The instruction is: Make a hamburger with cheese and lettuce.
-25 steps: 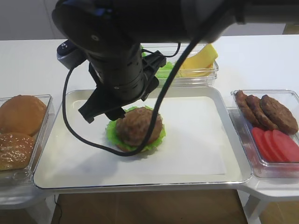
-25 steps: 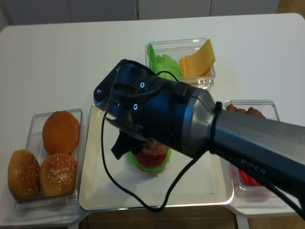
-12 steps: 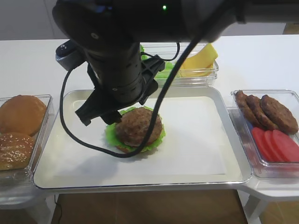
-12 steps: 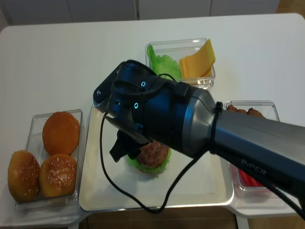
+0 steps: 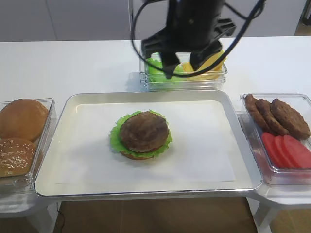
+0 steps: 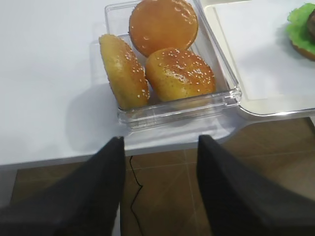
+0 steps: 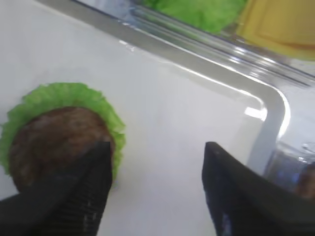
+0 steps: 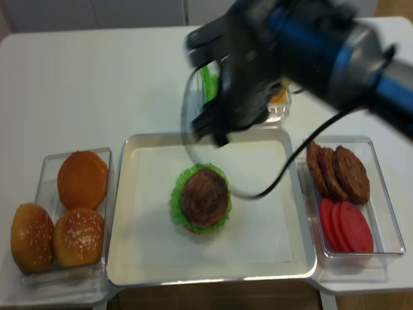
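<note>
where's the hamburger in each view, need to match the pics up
Exterior high: hamburger at the tray's centre-left.
Exterior high (realsense): hamburger mid-tray.
Right wrist: lower left, beside the open right gripper.
Left wrist: only its edge at the top right corner.
Shared landmark: the tray.

The right gripper [image 5: 184, 68] has pulled away from the hamburger [image 5: 144, 134] and now hangs, jaws apart and empty, above the tray, short of the clear box holding the lettuce [image 5: 158, 73] and the cheese [image 5: 209, 63]. A second ago the arm crowded low over the steel tray [image 5: 73, 104], blocking much of it from both high cameras. The brown patty [image 8: 204, 196] sits fully exposed atop the stack, where one overhead view earlier showed red tomato.
</note>
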Robot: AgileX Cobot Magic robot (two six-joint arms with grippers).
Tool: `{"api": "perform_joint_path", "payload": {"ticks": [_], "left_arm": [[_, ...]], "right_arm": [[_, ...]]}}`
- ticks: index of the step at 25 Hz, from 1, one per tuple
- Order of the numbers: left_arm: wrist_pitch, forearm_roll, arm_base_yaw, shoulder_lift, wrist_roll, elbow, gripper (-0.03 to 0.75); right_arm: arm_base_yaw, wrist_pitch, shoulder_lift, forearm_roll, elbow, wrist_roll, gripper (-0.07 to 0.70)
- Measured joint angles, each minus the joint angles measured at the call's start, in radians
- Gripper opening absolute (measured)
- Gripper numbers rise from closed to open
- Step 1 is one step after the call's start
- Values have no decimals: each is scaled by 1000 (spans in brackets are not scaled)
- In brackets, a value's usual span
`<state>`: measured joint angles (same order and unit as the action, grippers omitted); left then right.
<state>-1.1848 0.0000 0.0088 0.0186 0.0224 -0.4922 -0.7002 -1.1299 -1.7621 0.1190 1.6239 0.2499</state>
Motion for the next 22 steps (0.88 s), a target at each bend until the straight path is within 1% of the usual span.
{"api": "perform_joint_path", "payload": {"ticks": [6, 10, 13, 16, 18, 20, 22], "left_arm": [[0, 0, 0, 0, 0, 0, 359], [0, 0, 0, 0, 0, 0, 359], [0, 0, 0, 0, 0, 0, 359], [0, 0, 0, 0, 0, 0, 359], [0, 0, 0, 0, 0, 0, 359], [0, 0, 0, 0, 0, 0, 359], [0, 0, 0, 0, 0, 0, 359]], "right_arm": [[244, -44, 55, -104, 0, -78, 459], [379, -73, 66, -136, 0, -112, 482], [459, -98, 68, -142, 0, -120, 510], [520, -108, 78, -142, 0, -123, 518], [544, -108, 104, -140, -12, -124, 519], [559, -108, 144, -119, -46, -124, 519], [563, -110, 200, -96, -106, -124, 519]]}}
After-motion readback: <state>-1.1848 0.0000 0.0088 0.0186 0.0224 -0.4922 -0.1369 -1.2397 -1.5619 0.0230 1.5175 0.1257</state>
